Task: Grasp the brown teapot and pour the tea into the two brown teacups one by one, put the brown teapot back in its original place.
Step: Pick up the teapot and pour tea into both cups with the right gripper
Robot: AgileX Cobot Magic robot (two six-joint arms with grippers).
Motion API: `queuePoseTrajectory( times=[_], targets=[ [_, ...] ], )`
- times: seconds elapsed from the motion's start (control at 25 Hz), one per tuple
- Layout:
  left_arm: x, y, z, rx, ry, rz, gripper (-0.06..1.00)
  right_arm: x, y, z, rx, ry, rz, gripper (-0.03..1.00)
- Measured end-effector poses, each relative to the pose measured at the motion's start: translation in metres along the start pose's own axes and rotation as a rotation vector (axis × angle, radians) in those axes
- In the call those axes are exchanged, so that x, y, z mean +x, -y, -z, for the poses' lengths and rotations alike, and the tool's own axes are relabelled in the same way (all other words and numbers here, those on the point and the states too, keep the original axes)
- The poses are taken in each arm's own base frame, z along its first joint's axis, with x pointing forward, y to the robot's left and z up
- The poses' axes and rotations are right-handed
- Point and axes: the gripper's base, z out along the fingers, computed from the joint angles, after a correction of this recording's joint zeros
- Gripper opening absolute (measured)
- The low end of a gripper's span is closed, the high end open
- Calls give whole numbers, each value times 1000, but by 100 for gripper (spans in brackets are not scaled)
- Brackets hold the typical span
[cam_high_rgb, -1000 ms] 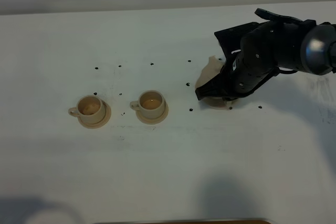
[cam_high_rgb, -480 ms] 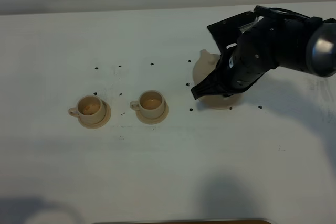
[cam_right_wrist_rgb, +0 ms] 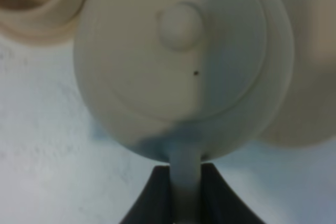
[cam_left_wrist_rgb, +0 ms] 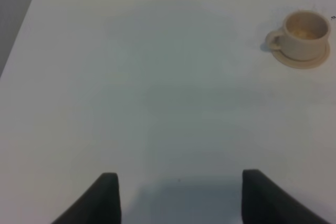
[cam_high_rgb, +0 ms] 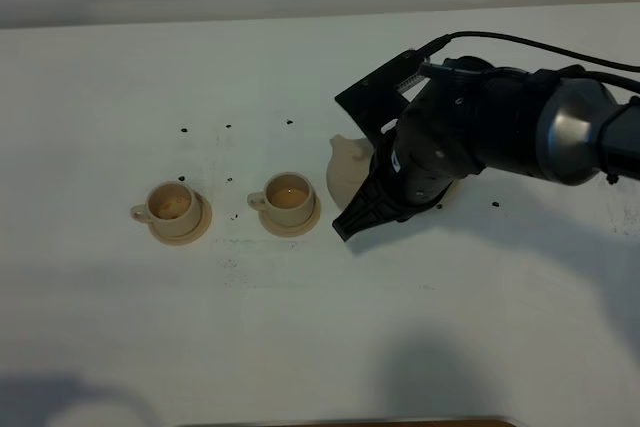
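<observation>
The right gripper [cam_right_wrist_rgb: 185, 184] squeezes the brown teapot [cam_right_wrist_rgb: 173, 72] by its handle; the left gripper [cam_left_wrist_rgb: 179, 178] has its jaws apart. It should tip slowly over the closest teacup [cam_high_rgb: 288, 199].

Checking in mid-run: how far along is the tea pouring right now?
Done: the right gripper is shut on the handle of the brown teapot, and the pot is off its wide saucer. In hand: the pot hangs, looking level, beside the nearer teacup, not pouring. Left: fill that cup, then the far teacup, then set the pot back on the saucer. The left gripper is open, idle.
</observation>
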Motion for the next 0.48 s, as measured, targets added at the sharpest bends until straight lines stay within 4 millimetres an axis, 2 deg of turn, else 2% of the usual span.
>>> queuePoseTrajectory(
  times=[0.48],
  targets=[
    [0,0,0,0,0,0,49,4,-21,4,46,-13,167,11]
  ],
)
